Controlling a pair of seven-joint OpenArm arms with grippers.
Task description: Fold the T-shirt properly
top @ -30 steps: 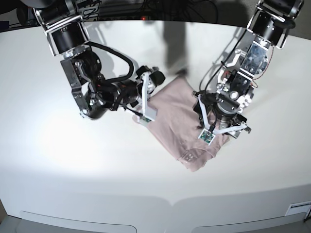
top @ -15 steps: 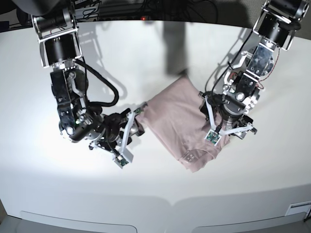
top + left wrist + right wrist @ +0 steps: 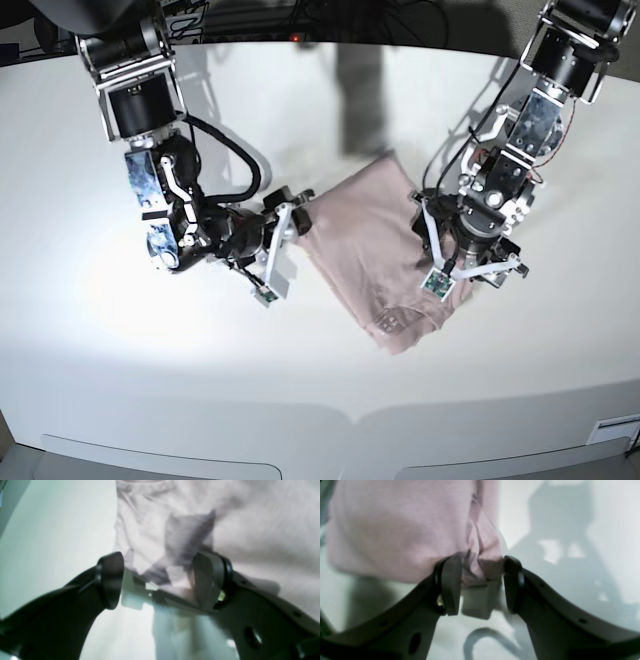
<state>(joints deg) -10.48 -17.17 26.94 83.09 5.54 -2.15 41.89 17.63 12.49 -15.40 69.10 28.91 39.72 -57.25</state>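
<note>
Where we stand nearest, table (image 3: 320, 400): one, white, bare along its front edge.
T-shirt (image 3: 370, 250): one. It lies flat at mid-table as a compact pink-mauve folded panel, set on a slant. One corner points toward the front edge and the opposite corner toward the far side.
Left gripper (image 3: 160, 580): one, spread wide. It hangs over the shirt's edge on the side of its own arm, with cloth seen between the pads but nothing pinched.
Right gripper (image 3: 481, 580): one, jaws parted. It sits at the shirt's opposite edge with a small bunch of hem between the pads. We cannot tell whether the pads touch that bunch.
Arms: two, one on either side of the shirt, both reaching in from the far side of the table.
Risk, right side: we judge that if the jaws close on the bunched hem they may take only the top layer. A lift would then peel the fold open rather than carry it over.
Risk, left side: we judge that the wide jaws may drag across the panel and rumple the flat face, or miss the edge entirely.
Risk, both: we judge that uneven pulls from the two arms would skew the panel, leaving a crooked fold.
</note>
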